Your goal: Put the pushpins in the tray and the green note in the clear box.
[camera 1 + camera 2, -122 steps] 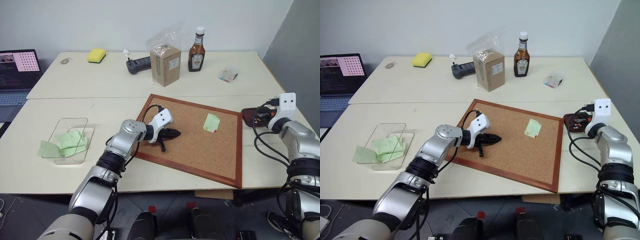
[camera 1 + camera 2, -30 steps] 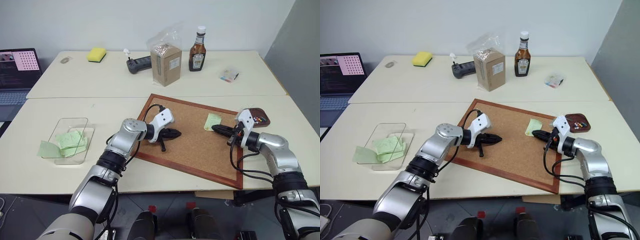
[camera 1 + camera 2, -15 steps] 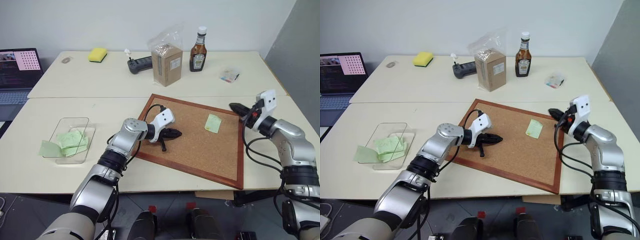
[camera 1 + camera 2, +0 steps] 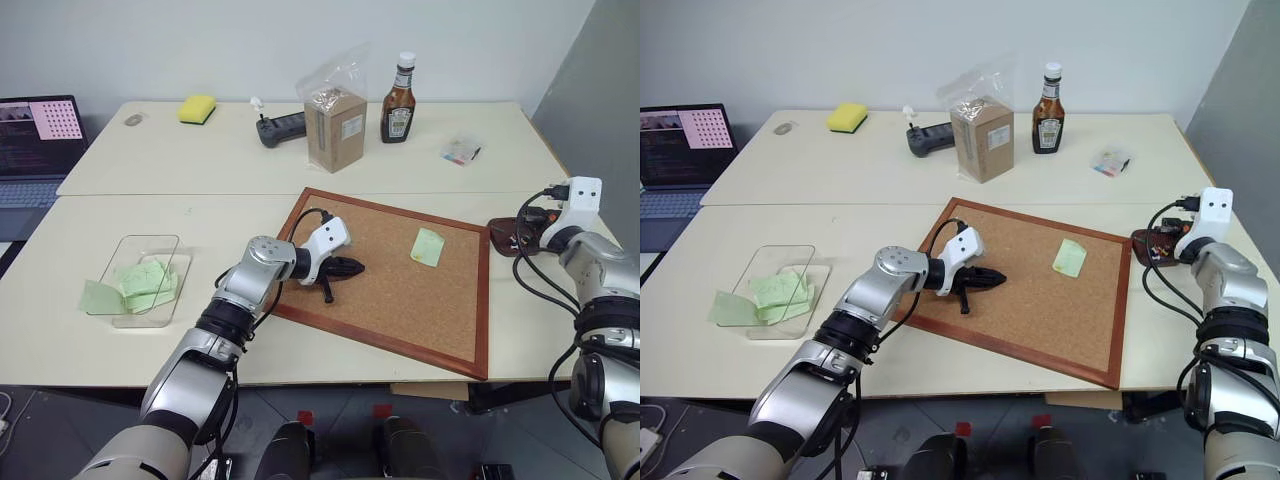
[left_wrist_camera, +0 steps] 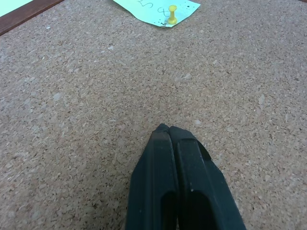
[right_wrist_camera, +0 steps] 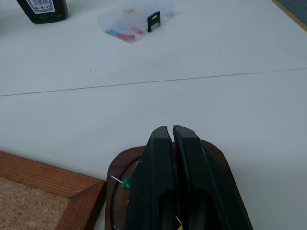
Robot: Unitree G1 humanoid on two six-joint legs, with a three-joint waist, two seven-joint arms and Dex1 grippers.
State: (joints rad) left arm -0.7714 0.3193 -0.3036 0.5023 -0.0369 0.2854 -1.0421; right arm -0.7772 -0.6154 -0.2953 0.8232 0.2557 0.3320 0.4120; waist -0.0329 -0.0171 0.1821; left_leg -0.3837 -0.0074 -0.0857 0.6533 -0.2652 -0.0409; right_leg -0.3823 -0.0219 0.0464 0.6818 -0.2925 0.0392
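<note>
my right gripper [image 6: 171, 130]: fingers together, over the tray [image 6: 218, 165]
my left gripper [image 5: 168, 129]: closed, empty, on corkboard [image 5: 72, 120]
green note [image 4: 427, 246]: pinned by yellow pushpin [image 5: 171, 14]

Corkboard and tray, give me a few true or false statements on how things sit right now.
1. A yellow pushpin holds the green note on the corkboard. True.
2. The right end effector is over the tray. True.
3. The clear box is empty. False: green notes lie in it.
4. The left end effector is open. False: it is shut, over bare cork.
5. The sponge sits on the corkboard. False: it is on the far table.
</note>
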